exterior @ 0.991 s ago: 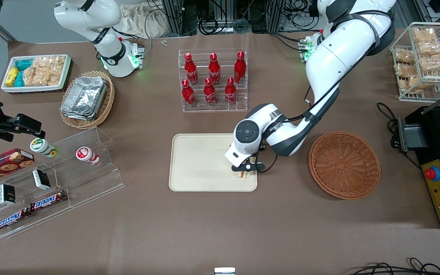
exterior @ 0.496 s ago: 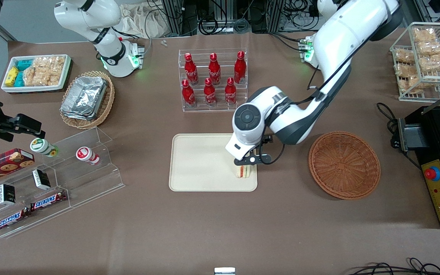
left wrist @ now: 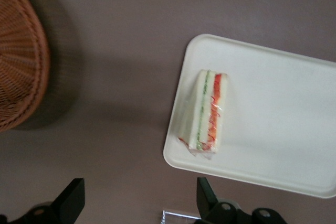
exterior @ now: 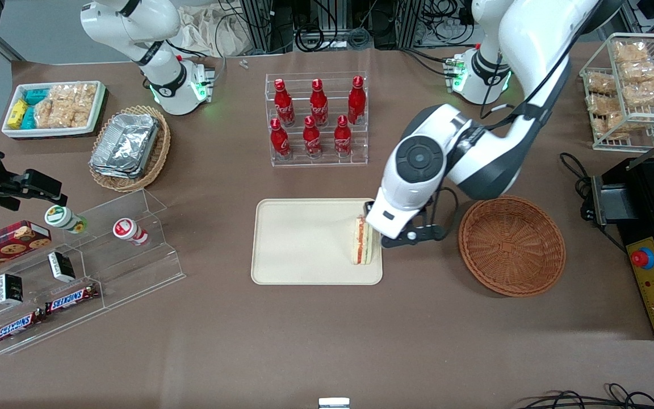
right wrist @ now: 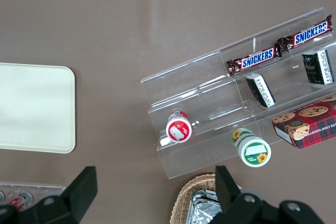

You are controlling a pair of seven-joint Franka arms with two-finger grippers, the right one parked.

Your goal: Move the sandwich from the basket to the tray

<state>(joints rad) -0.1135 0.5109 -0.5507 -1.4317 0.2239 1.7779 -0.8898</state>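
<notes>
- Sandwich (exterior: 362,241) lies on the tray (exterior: 298,241), close along the short rim that faces the basket (exterior: 511,245), about midway along it; nothing touches it.
- A second ago the gripper (exterior: 403,238) sat right on top of this wedge at that same rim; half a second ago it had risen a little but still hung over it.
- Now the gripper has pulled sideways off the tray and higher, over bare tabletop between the tray's rim and the basket.
- Its fingers (left wrist: 207,199) stand wide apart with nothing between them, as the left wrist view shows.
- In that view the sandwich (left wrist: 205,112) shows its green and orange-red layers, lying just inside the tray (left wrist: 273,129) edge.
- The basket (left wrist: 21,61) holds nothing and sits where it did before, toward the working arm's end of the tabletop.
- The sandwich itself has not shifted since the half-second-old frame.
</notes>
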